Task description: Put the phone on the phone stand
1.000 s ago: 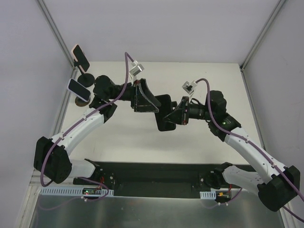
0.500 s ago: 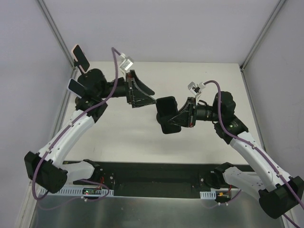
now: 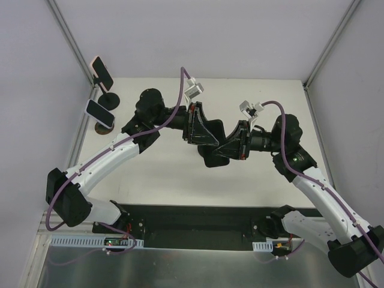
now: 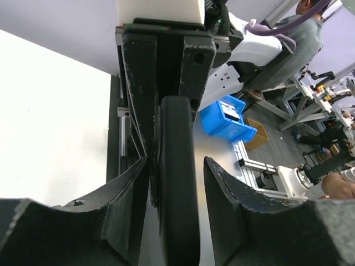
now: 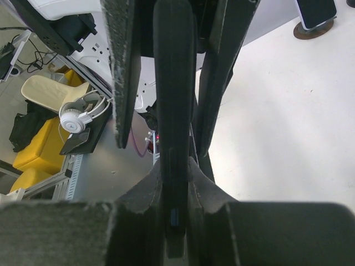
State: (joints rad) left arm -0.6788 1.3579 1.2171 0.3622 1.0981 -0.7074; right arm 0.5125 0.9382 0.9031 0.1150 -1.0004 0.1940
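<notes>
The left arm (image 3: 108, 159) and right arm (image 3: 318, 192) bow inward until their wrists meet nose to nose, the right gripper (image 3: 221, 150) clamped edge-on around the phone (image 3: 209, 159) while the left gripper (image 3: 211, 133) stands spread, one finger on either side of it.

Mid-table: left gripper (image 3: 213, 135) and right gripper (image 3: 219, 151) meet head-on around the phone (image 3: 207, 160), blocking the centre | left fingers (image 4: 230, 191) flank the phone, slim gap at one side | far-left corner: rear stand (image 3: 103, 73) and front stand (image 3: 99, 113) hug the wall (image 3: 36, 90), left arm (image 3: 114, 157) near | far-right table (image 3: 282, 99) open.
</notes>
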